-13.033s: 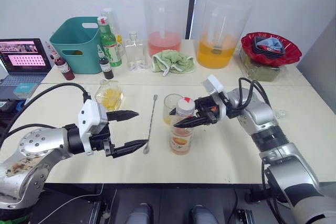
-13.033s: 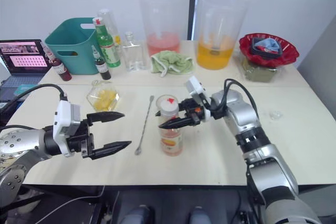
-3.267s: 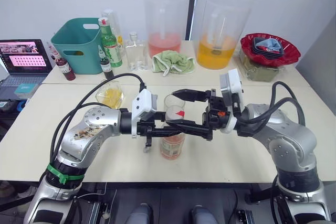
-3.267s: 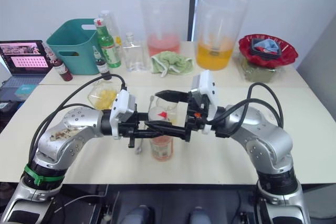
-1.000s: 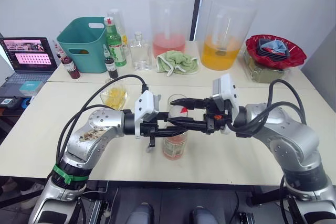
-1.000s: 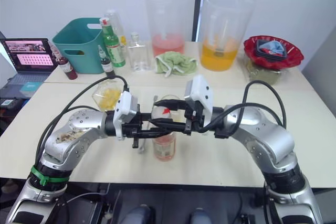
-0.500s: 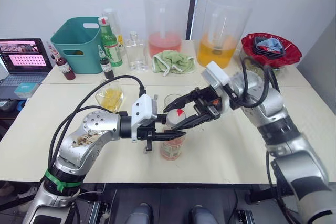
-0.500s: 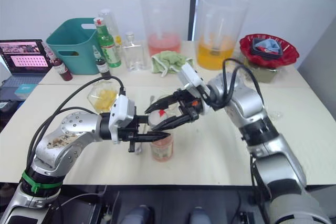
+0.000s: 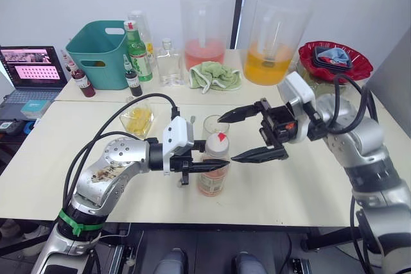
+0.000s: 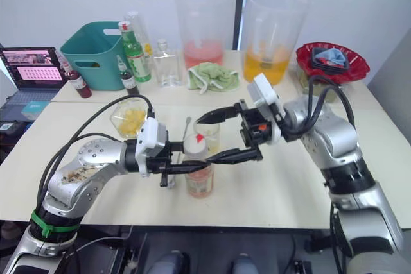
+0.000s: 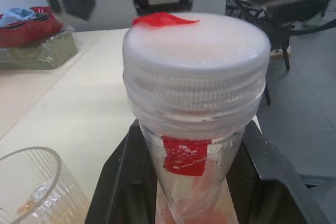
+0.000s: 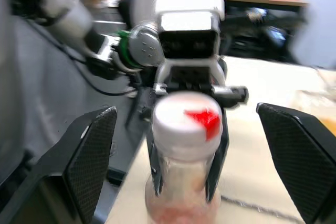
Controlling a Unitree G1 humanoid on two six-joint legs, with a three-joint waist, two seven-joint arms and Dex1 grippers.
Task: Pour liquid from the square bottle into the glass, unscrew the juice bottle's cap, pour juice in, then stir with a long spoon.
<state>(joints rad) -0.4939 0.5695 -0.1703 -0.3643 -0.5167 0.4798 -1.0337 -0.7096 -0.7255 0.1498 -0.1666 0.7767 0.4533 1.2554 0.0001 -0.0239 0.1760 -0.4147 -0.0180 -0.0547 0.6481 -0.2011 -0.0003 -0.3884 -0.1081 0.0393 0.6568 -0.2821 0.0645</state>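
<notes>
The juice bottle (image 9: 213,174) stands near the table's front edge, pinkish below, with a white cap (image 9: 217,143) marked red still on it. My left gripper (image 9: 209,165) is shut on the bottle's neck just under the cap; its fingers (image 11: 119,182) flank the neck in the left wrist view. My right gripper (image 9: 239,136) hangs open to the right of the cap, fingers (image 12: 92,156) wide apart and clear of it. The ribbed glass (image 9: 215,125) stands right behind the bottle. The square bottle (image 9: 137,119) with yellow liquid sits to the left. The long spoon (image 10: 187,126) lies partly hidden behind my left gripper.
On the back table stand a teal basket (image 9: 97,53), a green bottle (image 9: 135,51), a clear flask (image 9: 169,63), two tall pitchers, one pink (image 9: 205,33) and one orange (image 9: 273,40), a green cloth (image 9: 216,76) and a red bowl (image 9: 338,59). A laptop (image 9: 31,74) sits far left.
My right gripper has opened wide and drawn back to the right, off the cap. The cap stays on the bottle, and my left gripper keeps its hold.
</notes>
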